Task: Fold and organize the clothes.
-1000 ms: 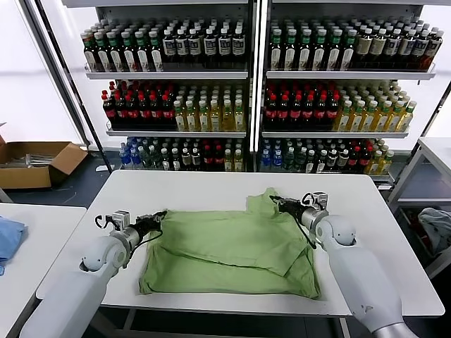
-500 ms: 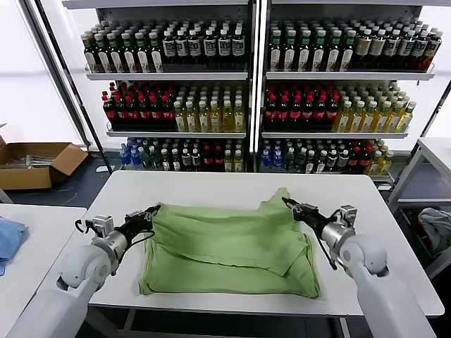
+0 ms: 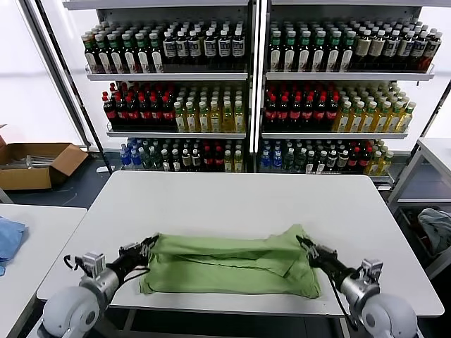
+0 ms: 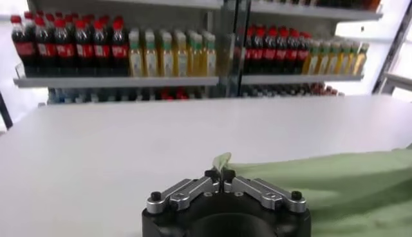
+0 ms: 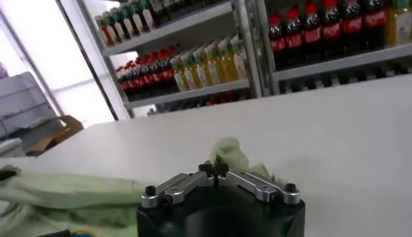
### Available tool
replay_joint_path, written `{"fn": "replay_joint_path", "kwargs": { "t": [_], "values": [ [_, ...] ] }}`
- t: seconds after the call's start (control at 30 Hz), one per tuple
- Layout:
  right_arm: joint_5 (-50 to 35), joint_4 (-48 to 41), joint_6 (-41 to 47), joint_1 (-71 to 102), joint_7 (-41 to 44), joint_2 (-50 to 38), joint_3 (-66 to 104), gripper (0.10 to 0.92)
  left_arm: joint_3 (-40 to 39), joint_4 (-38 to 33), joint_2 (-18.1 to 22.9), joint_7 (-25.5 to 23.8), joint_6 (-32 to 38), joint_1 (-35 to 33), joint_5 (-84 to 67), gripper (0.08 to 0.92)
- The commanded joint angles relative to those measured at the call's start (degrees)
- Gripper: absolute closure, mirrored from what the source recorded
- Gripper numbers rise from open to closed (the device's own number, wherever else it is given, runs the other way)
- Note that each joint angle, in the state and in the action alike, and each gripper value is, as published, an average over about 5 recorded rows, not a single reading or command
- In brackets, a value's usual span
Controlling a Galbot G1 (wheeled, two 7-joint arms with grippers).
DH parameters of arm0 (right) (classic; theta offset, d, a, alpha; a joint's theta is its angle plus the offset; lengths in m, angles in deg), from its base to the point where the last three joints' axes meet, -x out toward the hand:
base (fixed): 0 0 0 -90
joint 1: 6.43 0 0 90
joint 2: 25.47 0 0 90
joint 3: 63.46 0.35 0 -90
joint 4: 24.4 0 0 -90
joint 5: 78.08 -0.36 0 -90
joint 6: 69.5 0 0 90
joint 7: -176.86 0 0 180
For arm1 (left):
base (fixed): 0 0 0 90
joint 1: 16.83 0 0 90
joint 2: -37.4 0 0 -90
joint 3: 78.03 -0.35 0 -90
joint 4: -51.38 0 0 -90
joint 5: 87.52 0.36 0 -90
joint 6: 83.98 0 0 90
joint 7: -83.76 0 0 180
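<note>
Shirt (image 3: 229,264) lay on the near half of my white table (image 3: 239,193), folded into a band whose long axis ran left to right, far edge doubled toward me. My left gripper (image 3: 146,248) was pinched shut on the shirt's left top corner; in the left wrist view a green tip poked out between the closed fingertips (image 4: 220,175). My right gripper (image 3: 308,246) looked closed on the right top corner, fabric bunched at its tips (image 5: 215,169). Both sat at the band's ends, equally near. Collar, buttons and print were hidden. Bottle shelves (image 3: 254,84) stood behind.
</note>
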State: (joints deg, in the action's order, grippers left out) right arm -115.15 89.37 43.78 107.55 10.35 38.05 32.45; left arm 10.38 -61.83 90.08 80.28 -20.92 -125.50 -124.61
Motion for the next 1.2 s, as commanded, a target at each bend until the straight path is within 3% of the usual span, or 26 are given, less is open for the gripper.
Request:
{"fn": "replay_joint_path", "kwargs": {
  "t": [0.03, 0.17, 0.37, 0.63, 0.77, 0.97, 1.2],
  "values": [
    [3.0, 3.8, -2.7, 9.1, -0.9, 0.9, 3.4, 0.837, 5.4, -5.6, 0.5, -0.5, -4.2, -11.7, 6.5, 0.907],
    [2.4, 2.9, -5.0, 7.0, -0.7, 0.0, 5.8, 0.724, 7.1, -6.6, 0.4, 1.4, -5.7, -10.4, 5.1, 0.859],
    [-1.7, 1.7, -10.0, 6.1, 2.1, -1.5, 12.8, 0.551, 10.3, -9.9, 1.1, 7.3, -5.2, -9.9, 0.1, 0.691],
    [-2.7, 2.2, -12.2, 9.4, 4.2, -1.4, 16.6, 0.335, 1.9, -10.8, 9.0, 24.2, -0.5, -10.7, 1.2, 0.466],
    [-2.2, 1.9, -12.4, 10.0, 4.2, -0.8, 16.1, 0.232, -3.4, -9.4, 12.4, 27.7, 1.4, -10.4, 4.9, 0.353],
    [-2.2, 1.5, -12.4, 10.0, 4.2, -0.7, 15.7, 0.203, -7.8, -6.1, 14.9, 28.1, 2.2, -8.7, 8.1, 0.202],
    [-2.5, 1.3, -12.5, 10.0, 4.4, -0.8, 15.9, 0.203, -10.0, -2.3, 16.3, 28.9, 1.2, -7.2, 9.9, 0.186]
  ]
}}
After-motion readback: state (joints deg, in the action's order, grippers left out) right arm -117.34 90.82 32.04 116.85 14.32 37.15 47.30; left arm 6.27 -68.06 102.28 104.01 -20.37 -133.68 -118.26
